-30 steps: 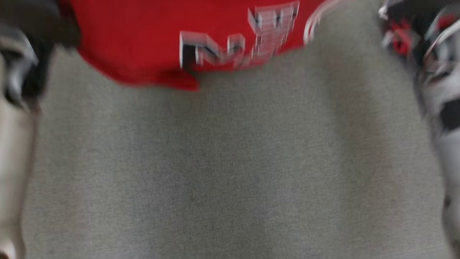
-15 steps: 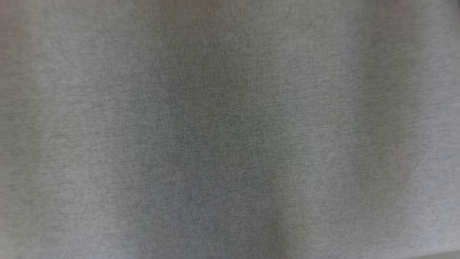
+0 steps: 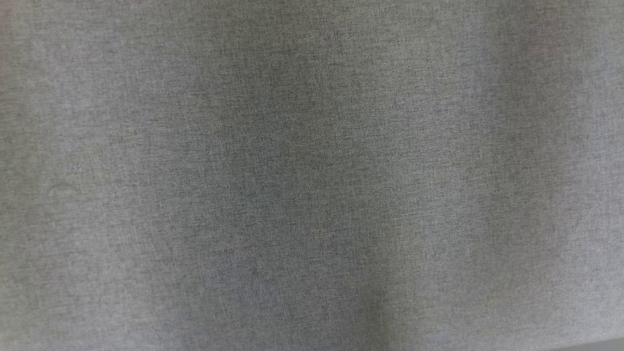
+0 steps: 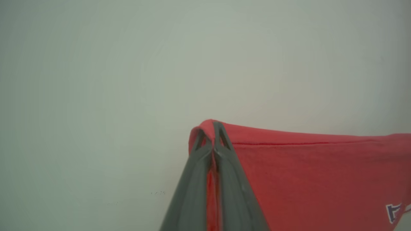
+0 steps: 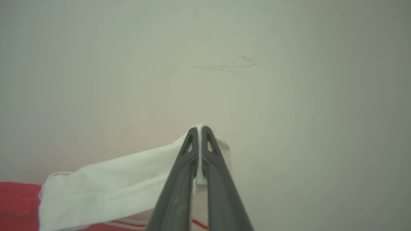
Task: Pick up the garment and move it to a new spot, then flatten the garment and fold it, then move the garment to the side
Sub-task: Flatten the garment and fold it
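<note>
The garment (image 4: 321, 173) is red, with a white sleeve (image 5: 122, 189) and a small dark-and-white print near its edge. In the left wrist view my left gripper (image 4: 212, 126) is shut on a folded red edge, and the cloth stretches away to the right. My right gripper (image 5: 199, 130) is shut on the tip of the white sleeve, which hangs off to the lower left toward the red body (image 5: 16, 205). Both grippers hold the cloth up in front of a pale wall.
The head view looks down on a grey fabric-covered surface (image 3: 312, 175) with soft shadows. A pale wall (image 5: 224, 64) with faint scuff marks stands behind both grippers.
Both grippers have risen with the garment: a second ago the red garment and both grippers were at the top of the head view, now they have passed out of frame above.
</note>
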Controlling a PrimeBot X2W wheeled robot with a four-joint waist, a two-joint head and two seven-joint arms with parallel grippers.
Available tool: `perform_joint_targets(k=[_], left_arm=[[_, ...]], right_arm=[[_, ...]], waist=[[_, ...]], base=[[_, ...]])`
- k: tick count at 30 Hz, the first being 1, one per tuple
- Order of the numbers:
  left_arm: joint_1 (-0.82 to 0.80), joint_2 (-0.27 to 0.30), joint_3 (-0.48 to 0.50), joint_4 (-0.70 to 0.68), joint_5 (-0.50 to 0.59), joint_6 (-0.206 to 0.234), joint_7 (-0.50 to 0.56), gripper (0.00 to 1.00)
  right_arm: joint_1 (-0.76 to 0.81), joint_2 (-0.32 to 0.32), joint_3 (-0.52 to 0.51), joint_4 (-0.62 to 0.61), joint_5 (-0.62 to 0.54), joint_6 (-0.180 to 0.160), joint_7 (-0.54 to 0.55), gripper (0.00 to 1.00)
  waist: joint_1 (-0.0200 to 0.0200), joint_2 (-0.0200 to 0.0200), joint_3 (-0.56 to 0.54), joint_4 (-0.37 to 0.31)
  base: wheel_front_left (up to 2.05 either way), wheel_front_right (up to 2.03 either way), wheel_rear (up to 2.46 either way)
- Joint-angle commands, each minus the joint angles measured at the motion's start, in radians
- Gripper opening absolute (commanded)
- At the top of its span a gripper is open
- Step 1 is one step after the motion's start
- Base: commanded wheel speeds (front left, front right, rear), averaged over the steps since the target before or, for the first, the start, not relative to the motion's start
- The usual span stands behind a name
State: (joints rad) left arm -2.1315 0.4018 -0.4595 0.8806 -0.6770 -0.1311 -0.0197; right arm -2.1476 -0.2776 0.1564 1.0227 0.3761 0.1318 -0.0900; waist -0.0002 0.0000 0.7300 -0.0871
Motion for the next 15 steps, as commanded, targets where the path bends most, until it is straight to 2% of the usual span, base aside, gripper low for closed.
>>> perform_joint_targets(k=[1, 15], left_arm=[[-0.016, 0.000, -0.007, 0.014, -0.010, 0.002, -0.009, 0.00], [-0.024, -0.003, -0.118, 0.085, -0.086, 0.002, -0.056, 0.00]], right_arm=[[-0.017, 0.009, 0.006, 0.015, -0.008, -0.003, -0.009, 0.00], [-0.059, 0.014, 0.078, 0.111, 0.036, -0.003, -0.058, 0.00]], waist=[[0.0002, 0.0000, 0.002, -0.002], [0.0002, 0.0000, 0.025, -0.021]], base=[[0.00, 0.00, 0.00], [0.00, 0.00, 0.00]])
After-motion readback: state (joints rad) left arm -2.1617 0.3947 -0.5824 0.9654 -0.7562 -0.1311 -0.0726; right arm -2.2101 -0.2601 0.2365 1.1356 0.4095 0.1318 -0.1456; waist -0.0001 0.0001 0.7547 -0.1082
